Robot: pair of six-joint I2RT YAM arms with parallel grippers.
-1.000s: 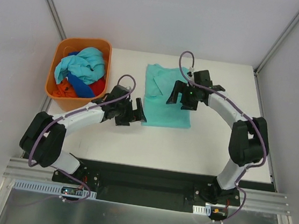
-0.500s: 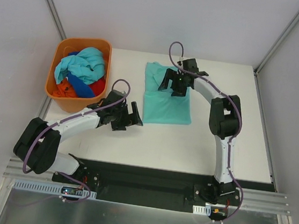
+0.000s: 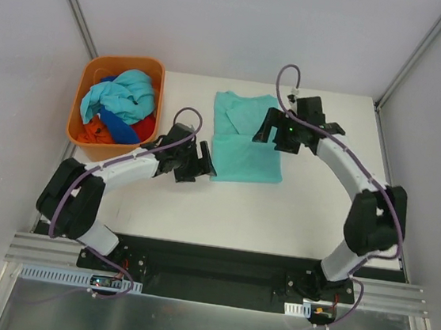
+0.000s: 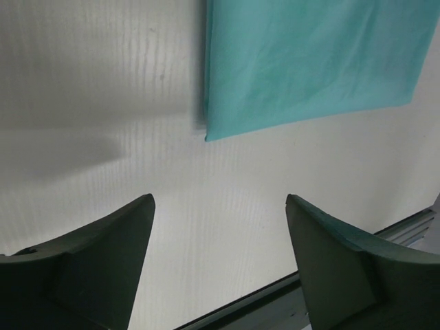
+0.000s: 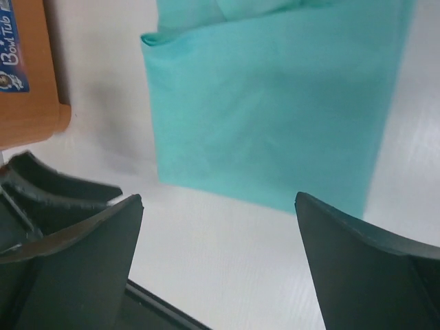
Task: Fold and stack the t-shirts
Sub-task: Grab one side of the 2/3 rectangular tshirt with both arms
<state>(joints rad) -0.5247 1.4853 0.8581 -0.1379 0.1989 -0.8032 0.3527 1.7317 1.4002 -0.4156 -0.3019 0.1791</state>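
Lying right of the rigid orange plastic basket [image 3: 89, 77]: one folded teal-green cloth t-shirt [image 3: 245, 145], its long axis running near-to-far.
Inside the basket, crumpled shirts [image 3: 120, 104] in three colours are bunching; left gripper [image 3: 203, 163] and right gripper [image 3: 271, 137] are both gaping, empty.

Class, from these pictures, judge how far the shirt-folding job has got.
Done: one teal shirt lies partly folded flat on the table. In hand: nothing; the left tool and right tool hover open at its edges. Left: the aqua, blue and orange-red shirts bunched in the basket, and any stacking.
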